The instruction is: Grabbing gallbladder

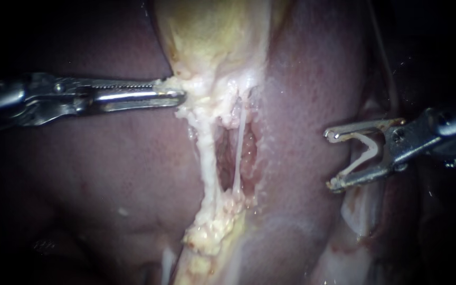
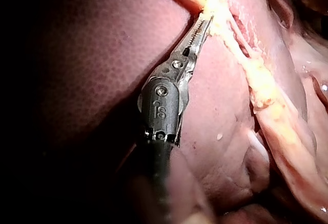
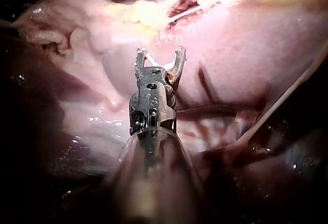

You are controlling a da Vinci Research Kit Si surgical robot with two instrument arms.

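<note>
The yellowish gallbladder (image 1: pixel 212 31) hangs at the top centre of the endoscope view, its whitish lower end fanning into two strands: a thick left tube (image 1: pixel 206 158) and a thin right tube (image 1: pixel 238 148). My left instrument (image 1: pixel 178 95) comes in level from the left, with its jaws shut on the whitish tissue at the gallbladder's lower left edge. The left wrist view shows the same jaw tips (image 2: pixel 204 23) buried in that yellow tissue (image 2: pixel 218 8). My right instrument (image 1: pixel 332 159) hovers to the right over the liver, apart from the tubes. Its jaws stand wide apart and carry a white V-shaped clip (image 1: pixel 366 153).
Dark red liver (image 1: pixel 106 174) lies on both sides of the opened window (image 1: pixel 249 153) between the tubes. A fatty lump (image 1: pixel 209 235) sits below the tubes. In the right wrist view, pale folds of tissue (image 3: pixel 92 106) lie beside my right instrument (image 3: pixel 159 55).
</note>
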